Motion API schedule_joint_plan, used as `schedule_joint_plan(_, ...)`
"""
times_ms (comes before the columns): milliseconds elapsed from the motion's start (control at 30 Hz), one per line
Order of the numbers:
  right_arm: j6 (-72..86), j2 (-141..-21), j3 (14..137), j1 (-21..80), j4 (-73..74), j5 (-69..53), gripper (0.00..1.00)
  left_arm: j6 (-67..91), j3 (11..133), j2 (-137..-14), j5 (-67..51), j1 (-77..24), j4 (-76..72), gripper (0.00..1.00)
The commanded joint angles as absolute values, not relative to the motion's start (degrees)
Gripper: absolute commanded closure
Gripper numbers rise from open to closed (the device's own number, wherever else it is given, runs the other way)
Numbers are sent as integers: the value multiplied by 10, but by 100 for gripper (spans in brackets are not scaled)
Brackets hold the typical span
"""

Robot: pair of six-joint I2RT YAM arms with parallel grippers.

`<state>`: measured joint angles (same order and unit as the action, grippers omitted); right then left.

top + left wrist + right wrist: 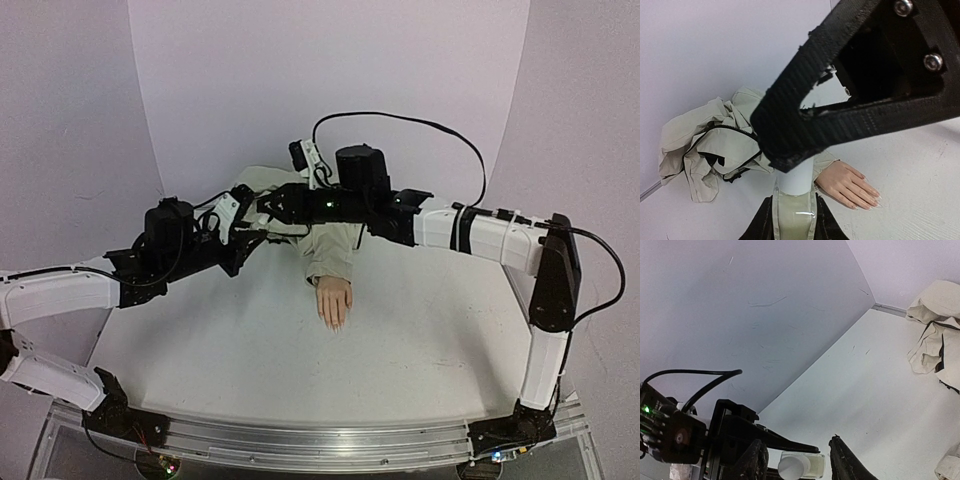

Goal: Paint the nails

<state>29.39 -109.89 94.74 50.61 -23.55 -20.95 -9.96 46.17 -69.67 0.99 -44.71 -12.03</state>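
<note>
My left gripper (794, 201) (247, 222) is shut on a small glass bottle (795, 220) of beige polish and holds it upright, its white cap (799, 177) pointing up. My right gripper (796, 442) (268, 208) is open, with the cap (792, 467) between its fingers; one black finger (840, 110) fills the left wrist view above the cap. The mannequin hand (335, 300) (847, 184) lies palm down on the table in a beige sleeve (332, 250). Its pale nails (874, 199) show at the fingertips, well clear of both grippers.
The rest of the beige zip jacket (705, 145) (935, 335) lies crumpled at the back by the white backdrop wall (330, 80). The right arm (470, 232) reaches across above the sleeve. The white table (250, 350) extends toward the arm bases.
</note>
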Motion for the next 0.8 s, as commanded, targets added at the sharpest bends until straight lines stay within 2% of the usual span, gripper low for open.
schedule_joint_plan(0,299,-1112,987,512,-256,-207,61,-107,500,-692,17,-450,-151,100)
schedule_joint_plan(167,287,-1114,990,512,-257,-214,63,-89,504,-686,11,-450,-151,100)
schedule_joint_plan(267,280,-1117,991,512,-257,-224,71,-76,505,-682,11,-450,-151,100)
schedule_joint_plan(367,271,-1118,991,512,-256,-233,72,-62,508,-677,5,-450,-150,100)
schedule_joint_plan(500,229,-1109,987,511,-256,-257,91,-32,511,-666,-41,-449,-145,100)
schedule_joint_plan(567,176,-1096,977,506,-257,-304,100,-8,513,-661,-125,-437,-142,100)
schedule_joint_plan(600,137,-1091,972,501,-257,-353,100,8,516,-661,-221,-423,-142,100)
schedule_joint_plan(700,-2,-1078,972,497,-200,-665,100,44,553,-687,-594,-379,-147,100)
schedule_joint_plan(767,-37,-1061,965,496,-171,-735,100,74,584,-708,-739,-379,-146,100)
